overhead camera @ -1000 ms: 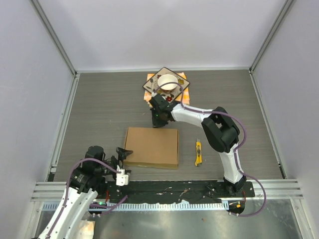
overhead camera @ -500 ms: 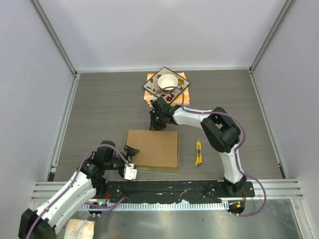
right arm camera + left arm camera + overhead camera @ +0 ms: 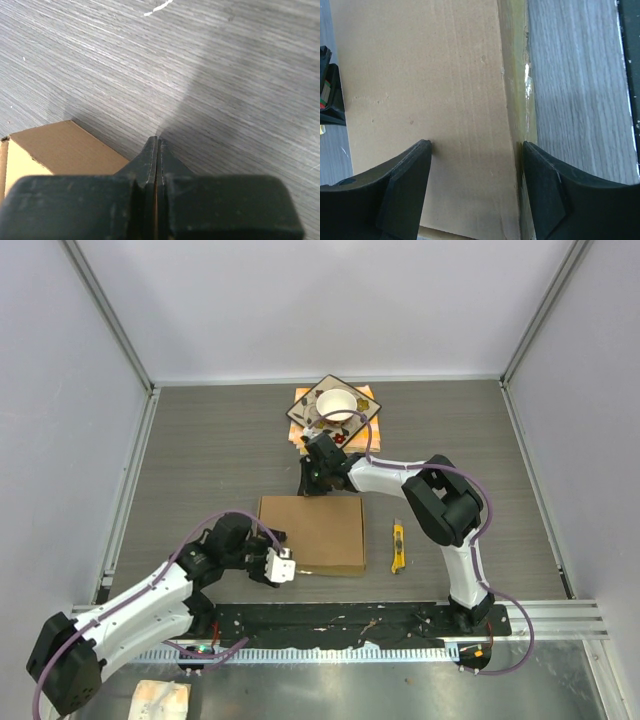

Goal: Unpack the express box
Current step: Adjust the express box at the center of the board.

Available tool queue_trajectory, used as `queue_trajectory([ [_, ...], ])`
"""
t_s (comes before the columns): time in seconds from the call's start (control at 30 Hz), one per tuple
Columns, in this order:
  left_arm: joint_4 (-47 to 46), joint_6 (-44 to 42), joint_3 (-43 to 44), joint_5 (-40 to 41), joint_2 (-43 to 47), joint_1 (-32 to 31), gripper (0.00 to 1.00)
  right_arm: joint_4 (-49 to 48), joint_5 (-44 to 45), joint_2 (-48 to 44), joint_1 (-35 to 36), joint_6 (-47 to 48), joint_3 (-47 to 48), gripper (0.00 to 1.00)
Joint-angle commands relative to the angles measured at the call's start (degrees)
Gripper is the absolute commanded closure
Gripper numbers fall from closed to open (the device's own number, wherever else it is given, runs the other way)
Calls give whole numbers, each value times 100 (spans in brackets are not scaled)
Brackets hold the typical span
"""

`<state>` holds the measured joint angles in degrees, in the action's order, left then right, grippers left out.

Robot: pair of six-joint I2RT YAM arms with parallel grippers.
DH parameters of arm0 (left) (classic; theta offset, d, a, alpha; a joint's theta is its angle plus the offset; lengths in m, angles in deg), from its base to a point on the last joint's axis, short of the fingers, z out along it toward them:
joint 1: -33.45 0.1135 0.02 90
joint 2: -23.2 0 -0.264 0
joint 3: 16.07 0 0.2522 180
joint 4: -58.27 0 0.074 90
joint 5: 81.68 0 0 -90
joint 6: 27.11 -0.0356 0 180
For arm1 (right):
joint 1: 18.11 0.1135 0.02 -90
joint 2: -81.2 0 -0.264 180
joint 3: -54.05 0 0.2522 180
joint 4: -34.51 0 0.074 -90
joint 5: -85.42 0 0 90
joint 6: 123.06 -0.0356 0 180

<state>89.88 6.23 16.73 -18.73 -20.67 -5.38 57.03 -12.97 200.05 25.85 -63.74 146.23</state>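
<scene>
Nothing is unpacked yet: the shut express box (image 3: 310,534) has one edge between the wide-open left gripper (image 3: 475,147) fingers, with the closed, empty right gripper (image 3: 158,141) just beside it.

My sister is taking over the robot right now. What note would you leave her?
Left gripper: open, holding nothing, one finger over the express box, the other past its near edge.
Right gripper: shut, nothing in it, by the box's far edge.
Box: flat on the table, closed. A yellow knife lies to its right.
Done: nothing unpacked yet.
Left: open the box and take out what is inside.
</scene>
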Motion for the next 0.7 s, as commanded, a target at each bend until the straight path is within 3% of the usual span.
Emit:
queue_trajectory([
  [0.0,-3002,-20,565,1588,-77,77,55,680,-744,-63,586,185,-239,99],
  [0.2,-3937,190,968,2554,-384,-98,73,856,-805,-55,736,316,-239,99],
  [0.4,-3965,296,1776,3425,-604,-283,93,1084,-858,-169,807,440,-282,99],
  [0.53,-3588,419,2207,3557,-561,-379,100,1172,-902,-265,842,484,-344,99],
  [0.67,-3007,779,2612,3777,-491,-415,100,1260,-928,-301,886,519,-423,99],
])
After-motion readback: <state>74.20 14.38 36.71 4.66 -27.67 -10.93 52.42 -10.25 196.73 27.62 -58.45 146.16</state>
